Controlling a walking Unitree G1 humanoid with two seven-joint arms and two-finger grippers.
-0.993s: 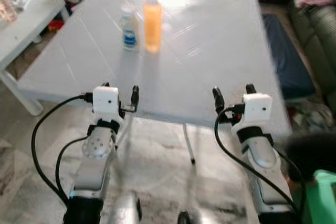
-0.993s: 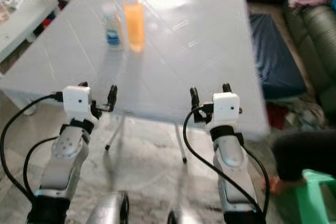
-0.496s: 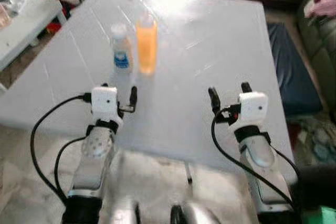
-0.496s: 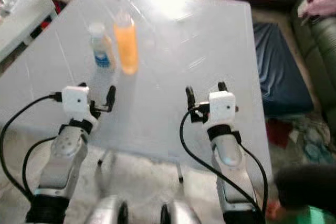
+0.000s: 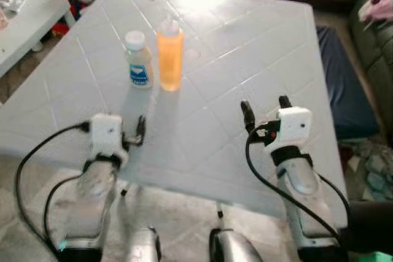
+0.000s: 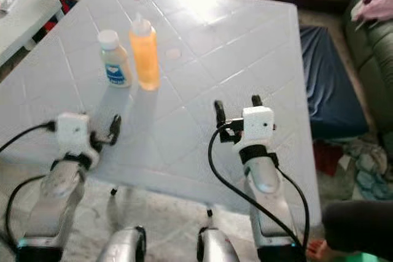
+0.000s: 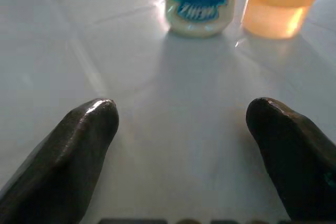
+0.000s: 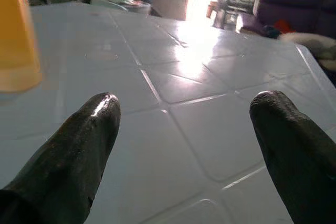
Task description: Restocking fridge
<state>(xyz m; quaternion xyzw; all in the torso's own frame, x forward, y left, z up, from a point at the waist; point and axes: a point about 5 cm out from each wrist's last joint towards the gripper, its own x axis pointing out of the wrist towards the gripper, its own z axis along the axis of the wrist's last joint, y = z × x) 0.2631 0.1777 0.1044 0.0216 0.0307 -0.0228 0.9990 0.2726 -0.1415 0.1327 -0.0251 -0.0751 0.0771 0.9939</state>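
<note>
A pale tiled tabletop (image 5: 245, 47) is carrying an orange-filled bottle (image 5: 169, 53), with a smaller white-capped bottle (image 5: 139, 59) just beside it; its blue label is too blurred to read. Nearer the robot than the bottles, the left tool (image 5: 128, 134) and right tool (image 5: 263, 108) are hovering spread open, empty.

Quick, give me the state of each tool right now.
Left tool: open, holding nothing, over the table short of the two bottles.
Right tool: open, holding nothing, above the table.
</note>
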